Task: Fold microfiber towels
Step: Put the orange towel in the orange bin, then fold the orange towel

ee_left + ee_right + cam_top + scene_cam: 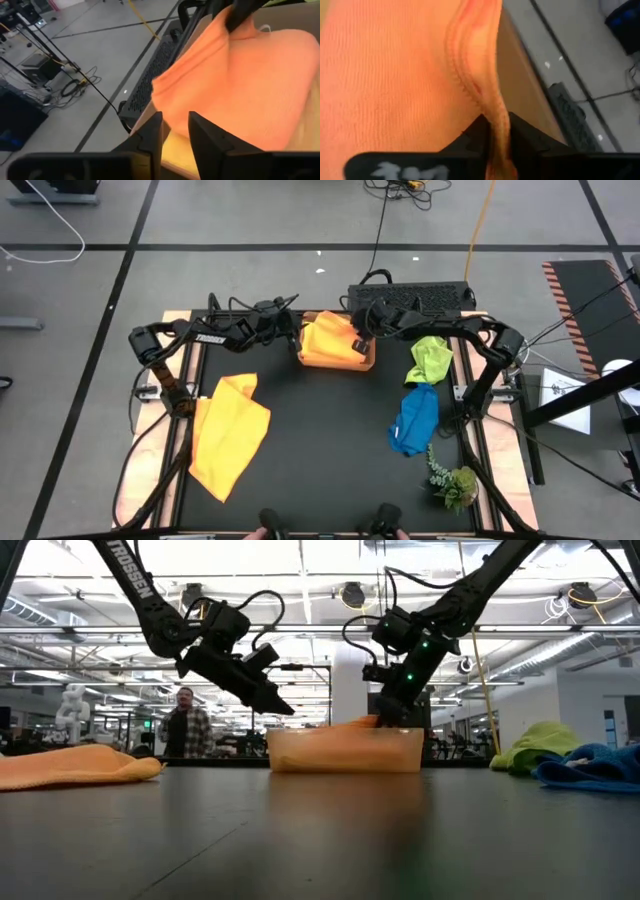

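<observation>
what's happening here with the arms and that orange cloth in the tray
Both arms are at the tan tray at the table's far side, where an orange towel lies. The right gripper has a fold of its edge between its fingers. The left gripper is at the tray's other end with its fingers apart and nothing between them. A second orange towel, a lime green towel and a blue towel lie unfolded on the table.

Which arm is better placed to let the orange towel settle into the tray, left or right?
Right, probably. The right pincer has the orange towel's hem between its fingers, directly over the tray. The left pincer sits at the tray's edge, open and holding nothing.
</observation>
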Robot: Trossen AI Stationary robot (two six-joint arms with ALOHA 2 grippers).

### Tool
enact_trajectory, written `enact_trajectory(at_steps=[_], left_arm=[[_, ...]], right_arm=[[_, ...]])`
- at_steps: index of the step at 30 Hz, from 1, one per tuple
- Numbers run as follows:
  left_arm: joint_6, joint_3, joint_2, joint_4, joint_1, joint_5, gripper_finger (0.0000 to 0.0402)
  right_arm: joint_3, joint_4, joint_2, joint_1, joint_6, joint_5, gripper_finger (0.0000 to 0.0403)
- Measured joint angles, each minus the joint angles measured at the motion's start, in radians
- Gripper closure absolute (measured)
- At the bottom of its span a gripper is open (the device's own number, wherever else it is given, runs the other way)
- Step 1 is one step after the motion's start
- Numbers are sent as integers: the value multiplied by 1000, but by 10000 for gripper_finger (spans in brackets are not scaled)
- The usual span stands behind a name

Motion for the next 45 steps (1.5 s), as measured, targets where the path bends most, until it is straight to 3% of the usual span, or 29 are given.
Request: enact_trajectory(at_steps=[5, 12, 17, 20, 23, 27, 34, 38, 45], left_arm=[[-19, 1, -23, 5, -7, -1, 294], [-20, 1, -175, -139, -20, 4, 291], [-53, -6, -373, -290, -44, 110, 291], [-70, -69, -496, -308, -75, 131, 291], [-116, -200, -622, -263, -101, 130, 291], [-211, -413, -753, -106, -130, 127, 291], [-259, -703, -796, 294, -162, 116, 291], [-261, -754, -792, 371, -168, 76, 291], [-242, -755, -799, 377, -168, 41, 291]], right_arm=[[0, 38, -2, 1, -35, 2, 294], [0, 37, -94, 13, -41, 132, 219], [1, 21, -206, 48, -22, 120, 205], [-38, 35, -284, 88, -4, 66, 212], [-136, 173, -355, 145, 33, -31, 223], [-346, 519, -430, 239, 42, -90, 236], [-679, 1195, -399, 388, 28, -88, 243], [-752, 1357, -349, 413, 26, -82, 243], [-755, 1365, -283, 408, -7, -80, 243]])
